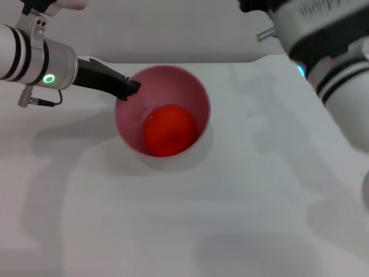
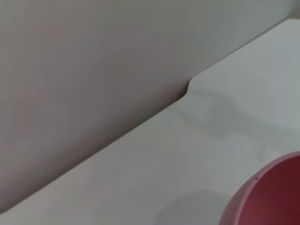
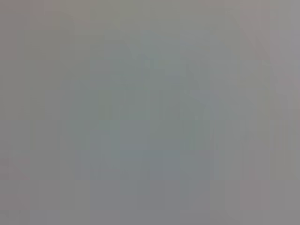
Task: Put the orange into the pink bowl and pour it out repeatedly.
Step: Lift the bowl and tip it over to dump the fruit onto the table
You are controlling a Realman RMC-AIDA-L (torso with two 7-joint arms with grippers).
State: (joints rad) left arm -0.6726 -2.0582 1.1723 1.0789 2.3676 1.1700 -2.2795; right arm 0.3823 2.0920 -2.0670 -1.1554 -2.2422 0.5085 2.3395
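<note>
A: Where's the orange (image 1: 169, 130)?

B: Inside the pink bowl (image 1: 196, 95), low against the near wall. The bowl is held above the white table (image 1: 230, 219) and looks tipped a bit toward the camera.

A: Why tipped?

B: The left gripper (image 1: 131, 89) is clamped on the bowl's far-left rim, probably holding it for a pour. Thin dark fingers pinch the edge.

A: Right gripper?

B: Not visible. The right arm (image 1: 323, 40) is moving at top right and its wrist view shows nothing.

A: Materials?

B: Bowl is smooth glossy plastic, deep and round. Orange is a bright, roundish toy with a matte look. Table is flat with a notched back edge.
</note>
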